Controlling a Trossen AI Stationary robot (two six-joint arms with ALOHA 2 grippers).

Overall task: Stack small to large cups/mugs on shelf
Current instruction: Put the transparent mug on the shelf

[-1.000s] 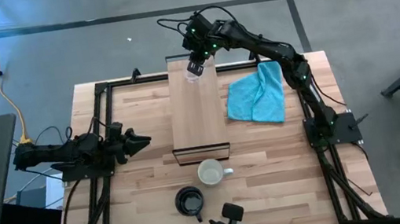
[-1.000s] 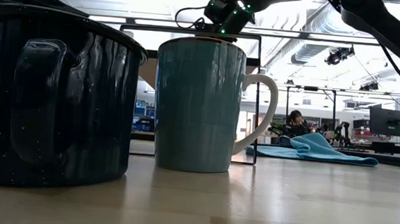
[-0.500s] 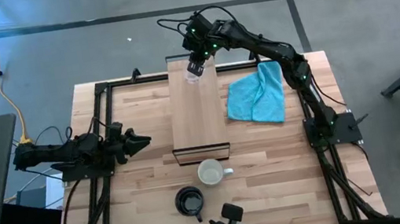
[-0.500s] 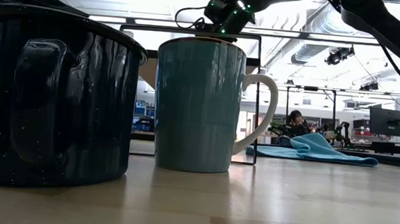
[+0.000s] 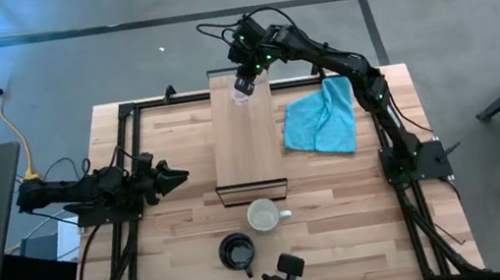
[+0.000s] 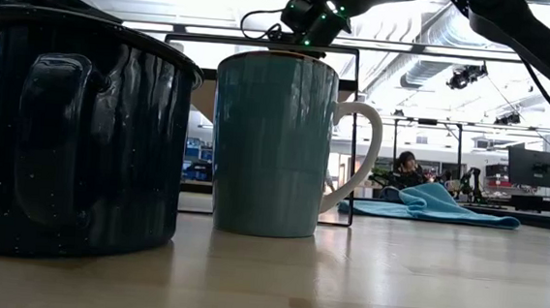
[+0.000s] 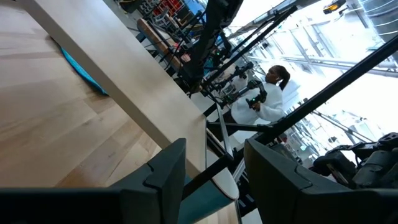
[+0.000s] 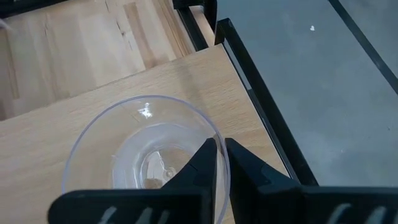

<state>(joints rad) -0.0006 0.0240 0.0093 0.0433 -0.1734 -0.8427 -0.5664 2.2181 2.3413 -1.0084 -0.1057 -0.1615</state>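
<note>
Nothing has shifted over the last second: the right gripper (image 5: 243,85) still pinches the rim of the glass cup (image 8: 144,148) at the 12 o'clock end of the shelf (image 5: 245,141), so the placing seems paused before release. The left gripper (image 5: 174,178) waits at 9 o'clock on the desk (image 5: 182,220), its fingers spread. Three vessels: one glass cup, one black mug (image 5: 237,251), one teal mug (image 5: 263,216), both mugs at 6 o'clock off the shelf. One turquoise cloth (image 5: 323,119).
</note>
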